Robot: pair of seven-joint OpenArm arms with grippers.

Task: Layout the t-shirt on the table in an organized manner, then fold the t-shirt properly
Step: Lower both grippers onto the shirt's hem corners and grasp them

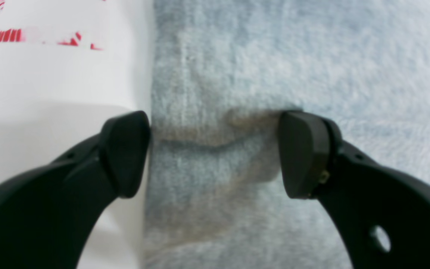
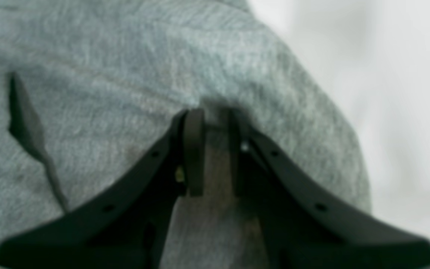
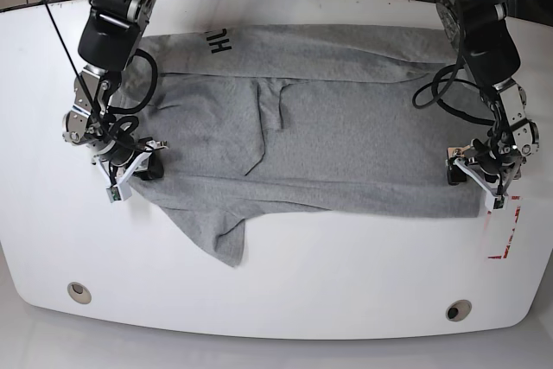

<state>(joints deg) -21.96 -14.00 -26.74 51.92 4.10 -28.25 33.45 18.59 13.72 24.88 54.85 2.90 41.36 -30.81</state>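
Layout step judged underway: t-shirt (image 3: 311, 140) edge pinched by nearly shut right gripper (image 2: 211, 149) frame left, straddled unclamped by wide-open left gripper (image 1: 215, 153) frame right; closing there judged next

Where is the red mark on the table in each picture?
Left wrist: the red mark shows blurred at top left, on the white table, beside the t-shirt edge.
Right wrist: not in it; only grey cloth and table show.
Base: at right, just below the left end effector.
Shared landmark: the t-shirt's edge, near that end effector.
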